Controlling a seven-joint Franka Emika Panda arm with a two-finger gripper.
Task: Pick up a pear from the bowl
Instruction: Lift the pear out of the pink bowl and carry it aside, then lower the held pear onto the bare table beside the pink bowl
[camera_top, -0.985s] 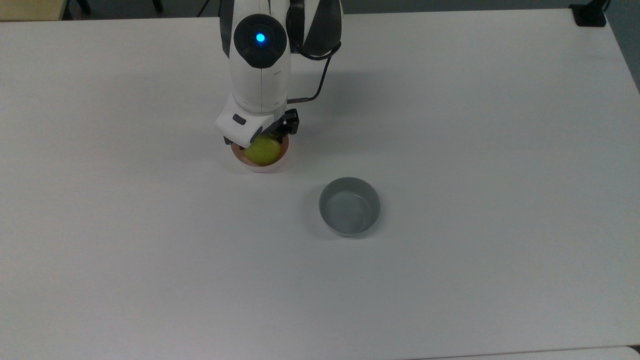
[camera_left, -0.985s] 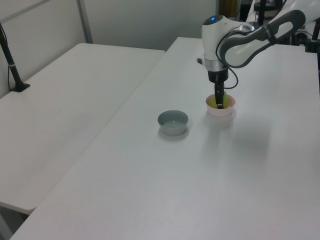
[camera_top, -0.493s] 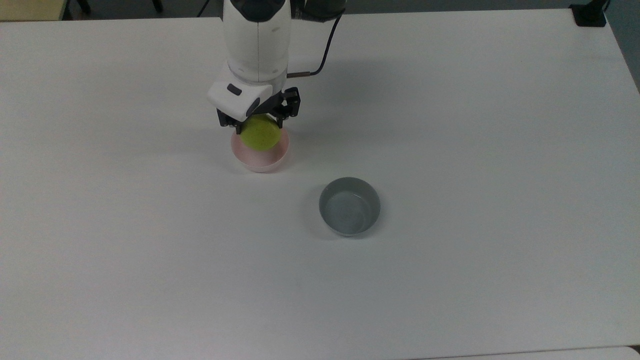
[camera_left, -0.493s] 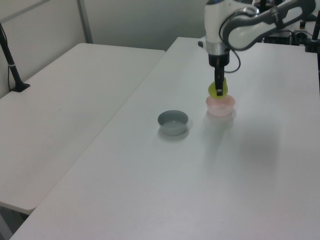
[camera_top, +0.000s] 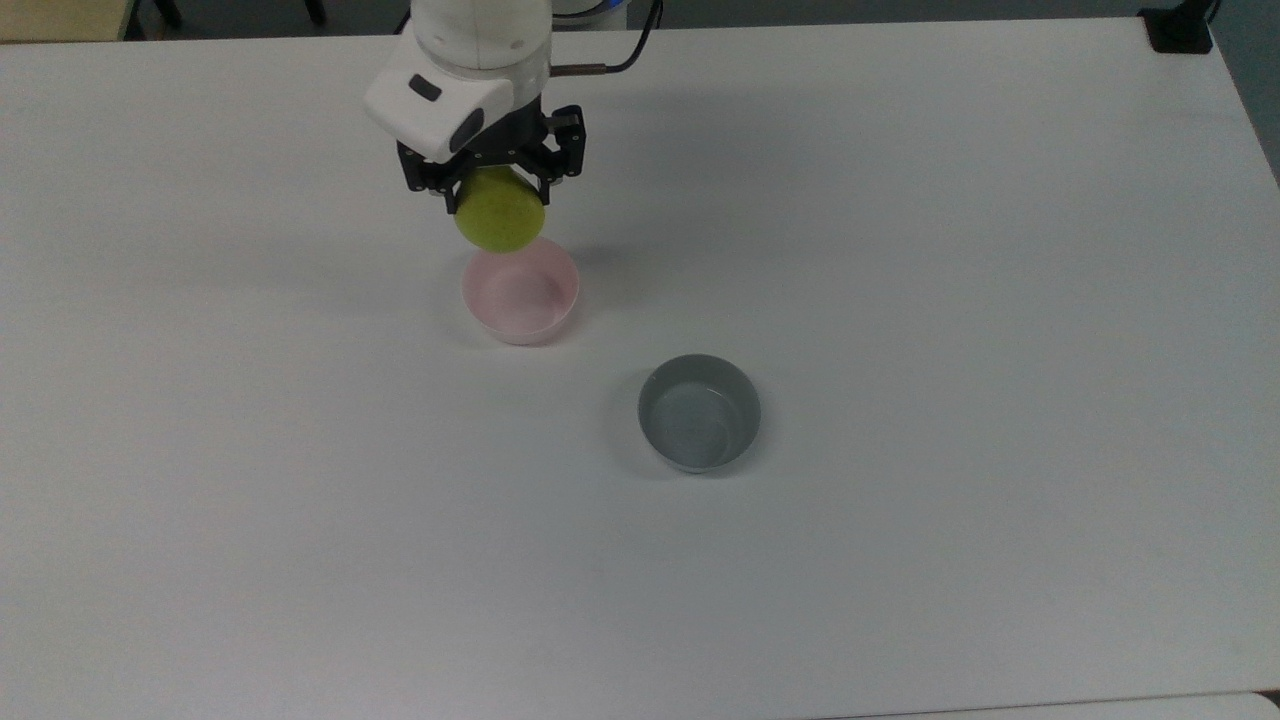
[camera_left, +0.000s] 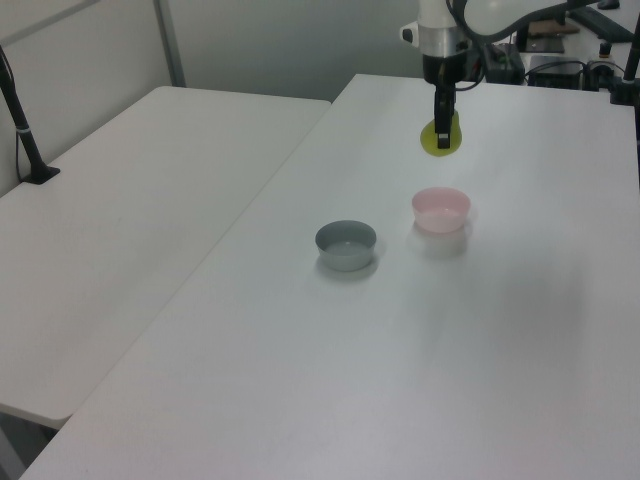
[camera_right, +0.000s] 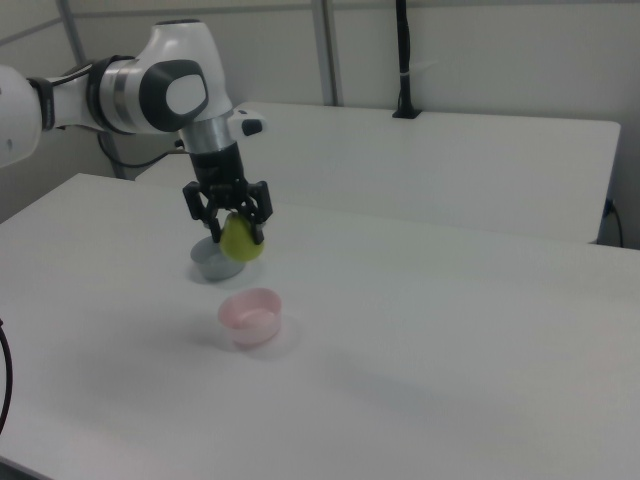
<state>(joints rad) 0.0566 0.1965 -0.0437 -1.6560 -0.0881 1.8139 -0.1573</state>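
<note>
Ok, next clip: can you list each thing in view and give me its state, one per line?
pear: held in the air above the table, clear of both bowls.
gripper: jaws shut on the pear, raised above the pink bowl.
pink bowl: upright on the table, nothing in it.
grey bowl: upright on the table, nothing in it, apart from the pink bowl.
</note>
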